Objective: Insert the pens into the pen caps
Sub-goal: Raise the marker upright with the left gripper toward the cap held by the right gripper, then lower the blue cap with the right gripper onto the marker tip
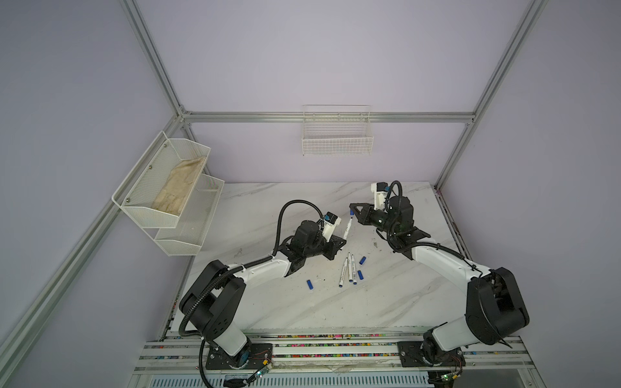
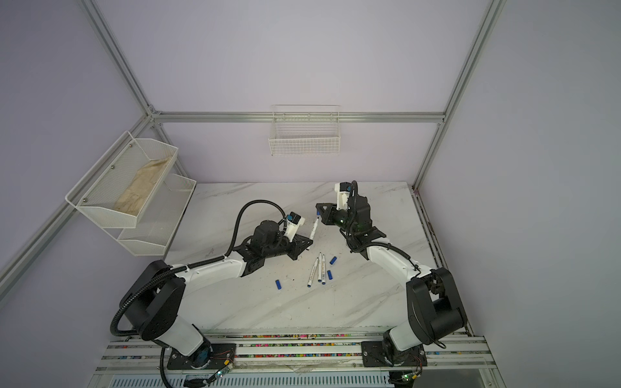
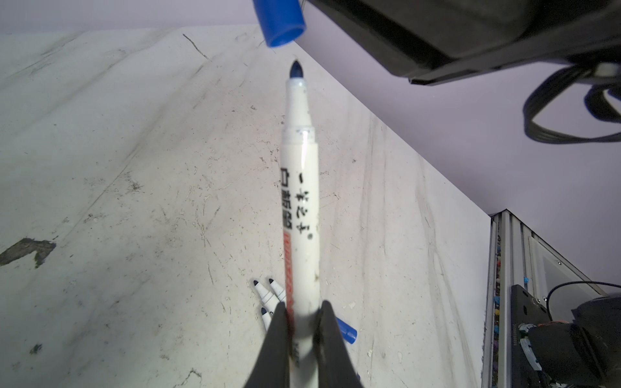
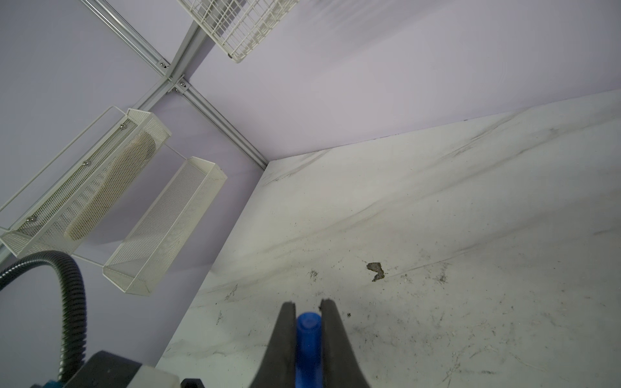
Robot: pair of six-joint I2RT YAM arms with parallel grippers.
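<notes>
Pen tip near cap, left wrist view.

Soft even light, faint shadows, blurred wrist-view foregrounds

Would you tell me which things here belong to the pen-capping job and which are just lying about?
Job in hand:
pen in the left gripper
blue cap in the right gripper
three pens on the table
three loose caps

Lying about:
wire basket
two-tier mesh shelf
cloth in its upper tier
</notes>
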